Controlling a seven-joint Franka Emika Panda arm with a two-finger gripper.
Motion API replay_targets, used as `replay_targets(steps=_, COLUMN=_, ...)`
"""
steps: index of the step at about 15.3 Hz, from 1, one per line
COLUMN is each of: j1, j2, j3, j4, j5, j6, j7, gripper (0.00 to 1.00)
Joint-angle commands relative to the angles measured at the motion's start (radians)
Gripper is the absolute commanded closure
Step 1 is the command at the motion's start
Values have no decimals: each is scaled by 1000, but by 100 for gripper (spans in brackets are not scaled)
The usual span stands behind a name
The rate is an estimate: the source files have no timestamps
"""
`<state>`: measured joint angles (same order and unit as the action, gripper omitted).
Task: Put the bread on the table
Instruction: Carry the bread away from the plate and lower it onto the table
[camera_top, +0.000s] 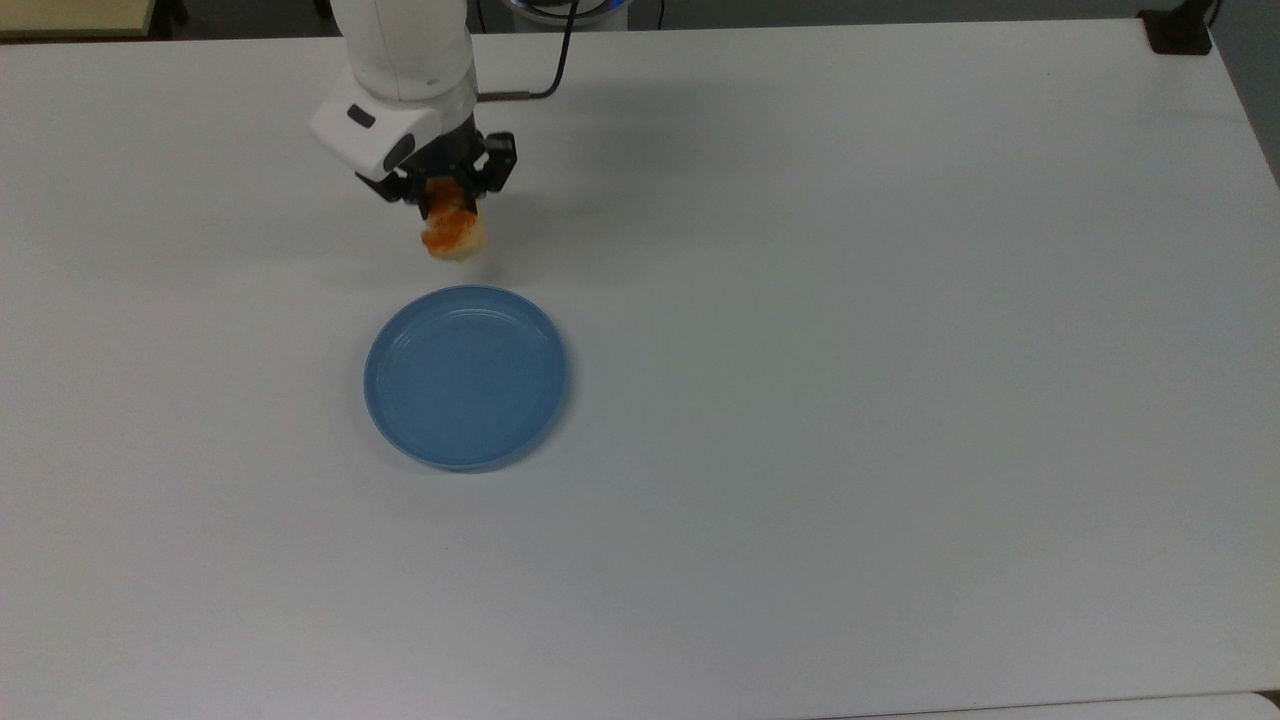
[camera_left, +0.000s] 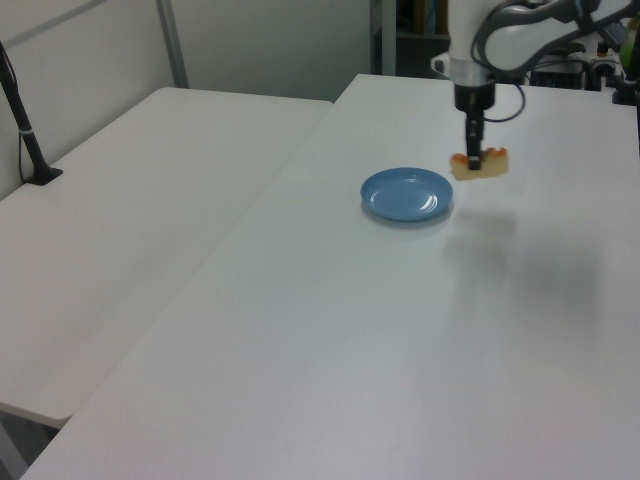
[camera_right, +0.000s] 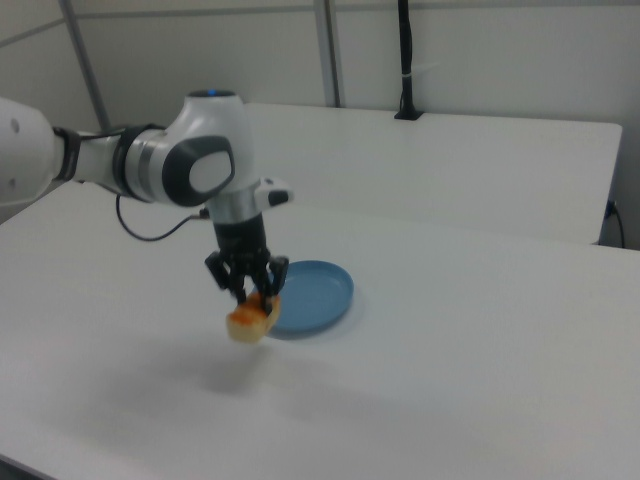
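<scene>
The gripper (camera_right: 250, 296) holds the bread (camera_right: 250, 321) above the table (camera_right: 450, 370), beside the blue plate (camera_right: 315, 295).

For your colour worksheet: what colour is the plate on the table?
Blue all over; the plate shows best in the top view.

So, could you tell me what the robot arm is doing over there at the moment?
The arm's gripper is shut on the bread and holds it in the air, clear of the blue plate, which sits bare on the white table. In the top view the bread hangs above the plate's upper edge, over open tabletop. It has not been set down yet, so lowering it onto the table looks like the likely next move.
</scene>
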<state>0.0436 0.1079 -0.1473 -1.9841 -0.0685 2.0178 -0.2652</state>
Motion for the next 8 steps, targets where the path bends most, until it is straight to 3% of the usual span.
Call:
replay_targets(steps=1, j1=1, j2=-85, j3=-32, j4=-188, j5=-27, j6=18, j7=-39, gripper=57)
replay_targets(steps=3, j1=1, j2=-73, j3=-55, j4=-225, j5=-59, j6=21, j7=-39, gripper=57)
replay_targets(steps=4, j1=1, j2=-59, j3=-58, j4=-228, j5=-74, j6=24, j7=-39, gripper=49)
replay_targets(steps=6, j1=-1, j2=-42, j3=-61, j4=-226, j5=-76, j6=30, j7=-37, gripper=23)
replay_targets(steps=7, j1=-4, j2=-37, j3=-64, j4=-228, j5=-77, j6=30, j7=-37, gripper=6)
replay_targets(steps=8, j1=-10, j2=-34, j3=-66, j4=-226, j5=-77, j6=27, j7=-39, gripper=0)
